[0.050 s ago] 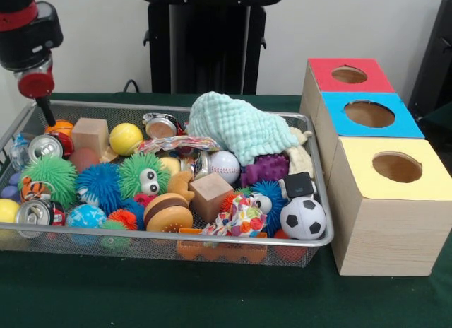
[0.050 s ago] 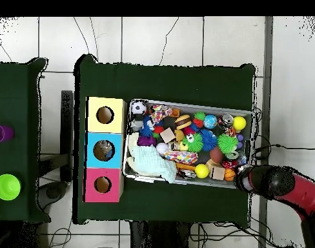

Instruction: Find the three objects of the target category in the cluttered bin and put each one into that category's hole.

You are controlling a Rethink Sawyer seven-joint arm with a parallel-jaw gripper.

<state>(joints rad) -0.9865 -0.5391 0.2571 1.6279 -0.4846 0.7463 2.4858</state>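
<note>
The task names no category, so here's my read: the three crushed cans look like the set. All sides below are as the front view shows them.

The closest candidate is the silver and red can (image 1: 44,145) at the bin's far left, lying on its side with its end facing the near edge, so its long axis seems to run near to far. Touching it on the far side is an orange ball (image 1: 60,126).

Your gripper (image 1: 46,112) hangs right above that far left corner, so the can lies just on the near side of the tip and a touch below. I can't tell whether the claw is open or closed, as only a thin dark tip shows, but it holds nothing.

A second can (image 1: 34,212) sits at the near left corner, and what may be a third (image 1: 161,125) lies at the far middle, beside the mint cloth (image 1: 236,126).

The holes are well apart from you, past the wire bin (image 1: 321,201) on its right: red box (image 1: 325,70) farthest, blue box (image 1: 339,105) between, yellow box (image 1: 360,155) nearest. Which one takes cans isn't shown.
</note>
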